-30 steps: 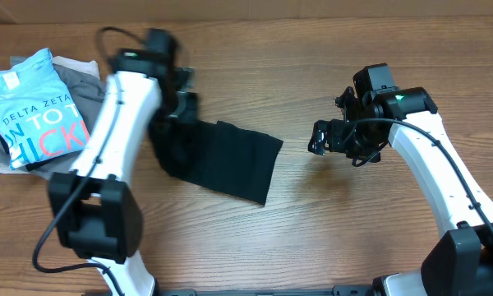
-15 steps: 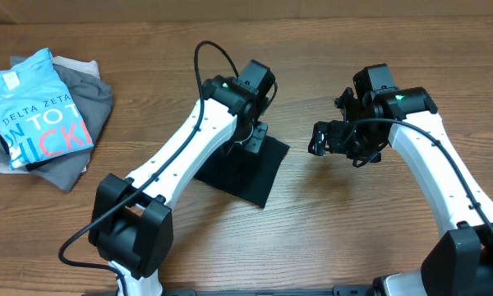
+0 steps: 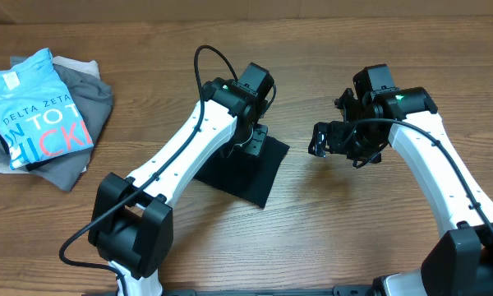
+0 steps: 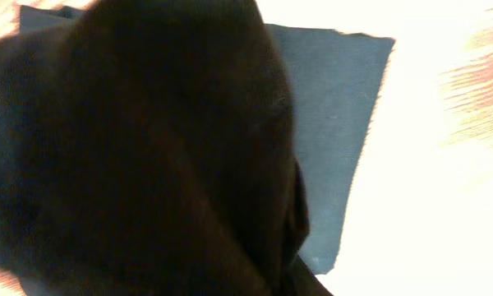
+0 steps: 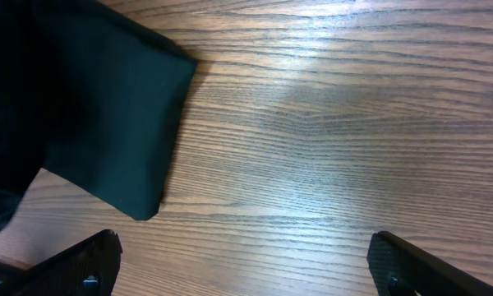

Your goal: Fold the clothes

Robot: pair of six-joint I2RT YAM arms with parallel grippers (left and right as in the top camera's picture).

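The left tool (image 3: 259, 138) is held above the black garment (image 3: 251, 179), short of the corner that lies nearest the right tool (image 3: 317, 138). From overhead its fingers are lost against the dark cloth. In the left wrist view a dark fold fills most of the frame close to the lens, so I cannot tell whether this tool is apart, together or clamped on the cloth. Behind that fold, a flat panel of the garment shows with a straight edge and a square corner.

The right tool hangs just off the same corner of the garment, apart from it. Its fingers are spread wide with nothing but bare wood between them. Its wrist view shows a folded corner of the garment lying flat off to one side.

The garment lies on the tabletop (image 3: 337, 247) as a flat, roughly rectangular shape set at an angle, partly under the white left arm (image 3: 189, 148).

Well away from the garment, beyond the left arm, a light blue tee (image 3: 33, 115) with lettering rests on a heap of grey clothes (image 3: 90, 97).
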